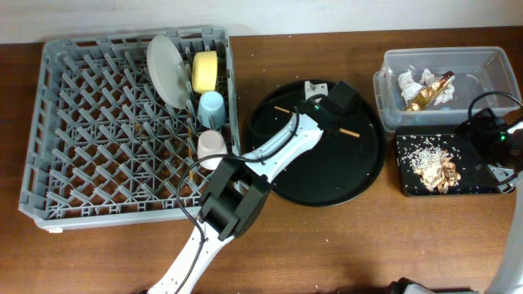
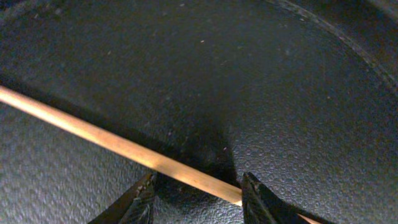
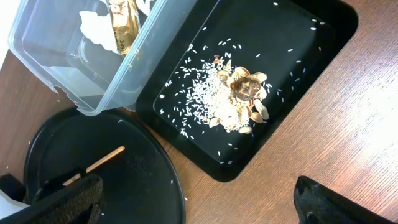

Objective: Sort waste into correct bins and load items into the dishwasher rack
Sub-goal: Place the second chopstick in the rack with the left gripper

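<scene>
Rack: the grey dishwasher rack (image 1: pixel 34 139) stood at the left of the table (image 1: pixel 368 245); along its right side a grey plate (image 1: pixel 166 69) stood on edge, with a yellow bowl (image 1: pixel 204 71) just beside it

Cups: a light blue cup (image 1: pixel 211 108) and a pale pink cup (image 1: pixel 213 147) sat in the same right-hand strip of the rack, the pink one nearer the front

Round tray: a large round black tray (image 1: pixel 343 171) lay between the rack and the two bins; a thin wooden chopstick (image 2: pixel 124 147) lay flat on it

Left gripper: the left gripper (image 2: pixel 196 196) was low over the round tray; its jaws were apart, one on each side of the chopstick, which ran slantwise between them; I saw no clamping on the stick

Right gripper: the right gripper (image 3: pixel 199 202) hung above the right end of the flat tray; jaws spread wide, nothing between them

Clear tub: the clear tub (image 1: pixel 482 61) stood at the far right; crumpled white tissues (image 1: pixel 409 80) and a gold-brown wrapper (image 1: pixel 426 94) lay inside

Flat tray: the flat black tray (image 1: pixel 409 184) lay just in front of the tub; brown scraps (image 1: pixel 445 173) and white rice-like crumbs (image 1: pixel 421 157) were scattered in it

Second chopstick: I could not make it out
</scene>
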Robot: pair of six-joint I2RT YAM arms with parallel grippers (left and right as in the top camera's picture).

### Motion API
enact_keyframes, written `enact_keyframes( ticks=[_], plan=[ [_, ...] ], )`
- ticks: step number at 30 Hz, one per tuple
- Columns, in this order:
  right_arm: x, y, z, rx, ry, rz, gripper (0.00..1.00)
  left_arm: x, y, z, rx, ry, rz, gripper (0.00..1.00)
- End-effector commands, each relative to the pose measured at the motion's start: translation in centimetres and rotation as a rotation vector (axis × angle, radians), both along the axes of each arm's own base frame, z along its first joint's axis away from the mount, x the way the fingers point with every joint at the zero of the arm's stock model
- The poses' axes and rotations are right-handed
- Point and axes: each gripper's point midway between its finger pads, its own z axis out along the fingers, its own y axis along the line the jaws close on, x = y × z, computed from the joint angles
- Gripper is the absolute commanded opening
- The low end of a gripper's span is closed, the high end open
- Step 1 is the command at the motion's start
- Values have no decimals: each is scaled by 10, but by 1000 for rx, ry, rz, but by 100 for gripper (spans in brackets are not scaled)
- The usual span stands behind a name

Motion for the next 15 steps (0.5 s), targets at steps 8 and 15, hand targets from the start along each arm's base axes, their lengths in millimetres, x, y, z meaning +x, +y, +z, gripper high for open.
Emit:
enact_keyframes(
  ticks=[8, 15],
  plan=[
    [0, -2, 7, -14, -15, -9, 99, -21, 15, -42, 232, 97, -321, 40],
    [0, -2, 7, -14, -15, -9, 98, -24, 18, -44, 243, 111, -322, 11]
  ],
)
